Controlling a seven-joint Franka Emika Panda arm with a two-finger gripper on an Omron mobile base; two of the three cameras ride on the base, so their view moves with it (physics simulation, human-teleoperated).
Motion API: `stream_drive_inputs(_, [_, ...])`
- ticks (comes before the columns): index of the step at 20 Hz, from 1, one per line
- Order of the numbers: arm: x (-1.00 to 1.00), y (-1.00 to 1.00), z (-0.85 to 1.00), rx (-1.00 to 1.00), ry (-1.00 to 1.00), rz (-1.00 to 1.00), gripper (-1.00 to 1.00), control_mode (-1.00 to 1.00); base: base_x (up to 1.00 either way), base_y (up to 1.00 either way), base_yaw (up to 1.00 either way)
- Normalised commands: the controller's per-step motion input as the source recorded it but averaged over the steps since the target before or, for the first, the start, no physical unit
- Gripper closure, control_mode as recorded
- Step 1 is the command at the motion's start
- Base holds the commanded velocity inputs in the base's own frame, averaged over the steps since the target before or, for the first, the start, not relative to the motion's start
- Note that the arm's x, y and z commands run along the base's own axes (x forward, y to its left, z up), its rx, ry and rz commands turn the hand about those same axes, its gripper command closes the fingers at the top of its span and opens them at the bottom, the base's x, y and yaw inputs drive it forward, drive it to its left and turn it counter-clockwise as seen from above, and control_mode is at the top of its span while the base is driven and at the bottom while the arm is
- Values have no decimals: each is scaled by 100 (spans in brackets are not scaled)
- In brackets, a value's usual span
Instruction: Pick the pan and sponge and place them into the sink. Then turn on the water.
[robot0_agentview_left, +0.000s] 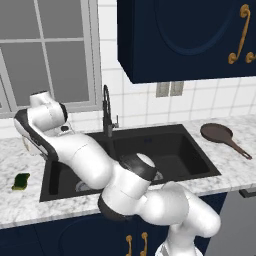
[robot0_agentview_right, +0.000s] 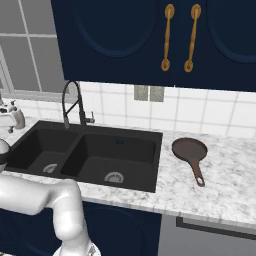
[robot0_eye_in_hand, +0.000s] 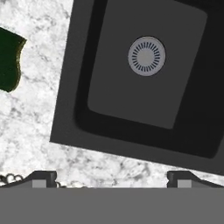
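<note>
The dark reddish-brown pan lies on the marble counter right of the sink, its long handle pointing toward the front right. The green sponge lies on the counter left of the sink. The black double-basin sink holds nothing, and no water runs. My gripper is open wide with nothing between its fingertips. It hangs over the counter's edge by the left basin, looking down on that basin's silver drain, with the sponge off to one side.
A tall dark gooseneck faucet stands behind the sink's divider. Dark blue wall cabinets hang above. My white arm arches across the left basin. Bare marble counter spreads around the pan.
</note>
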Motion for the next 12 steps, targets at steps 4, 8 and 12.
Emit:
stream_drive_inputs(4, [0,6,-24,18,-5,0,-100,-100,0,0,0])
stream_drive_inputs(8, [0,40,-24,13,-10,4,-100,-100,0,0,0])
stream_drive_inputs(12, [0,72,-9,0,-2,7,-100,-100,0,0,0])
